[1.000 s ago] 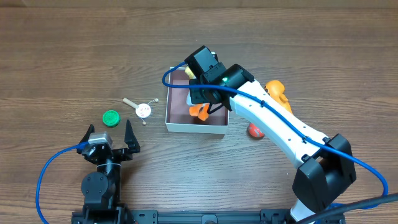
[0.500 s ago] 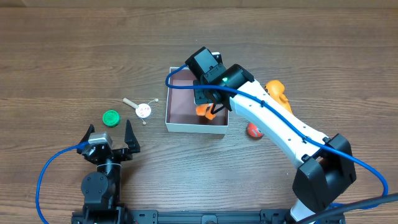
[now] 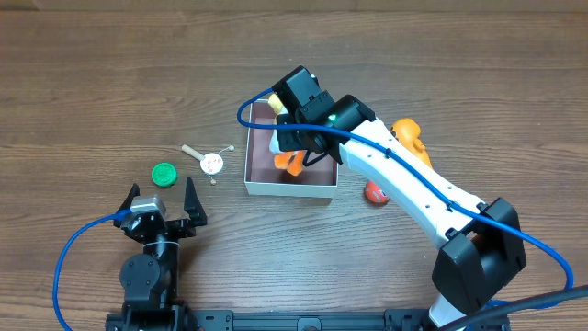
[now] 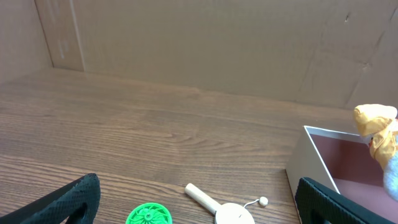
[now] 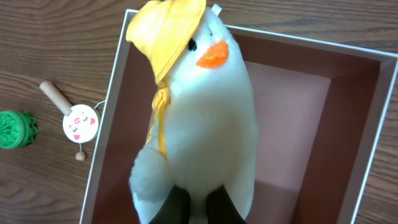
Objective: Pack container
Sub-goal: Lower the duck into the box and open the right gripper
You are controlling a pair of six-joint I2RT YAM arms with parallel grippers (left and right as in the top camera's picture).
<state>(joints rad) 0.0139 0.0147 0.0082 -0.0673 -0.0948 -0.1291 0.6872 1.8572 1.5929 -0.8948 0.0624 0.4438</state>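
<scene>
The right gripper (image 5: 196, 210) is clamped on the underside of a white plush duck (image 5: 205, 124) in a yellow hat, holding it at the container (image 5: 375, 118), nearer the side facing the rattle (whether the plush touches the mauve floor I cannot tell). The container sits about mid-worktop (image 3: 92, 83), with a small rattle drum (image 3: 210, 163) and a green disc toy (image 3: 163, 174) to its left and an orange toy (image 3: 407, 136) and a red piece (image 3: 376, 192) to its right. The left gripper (image 3: 162, 202) rests near the front edge, jaws spread wide, holding nothing.
</scene>
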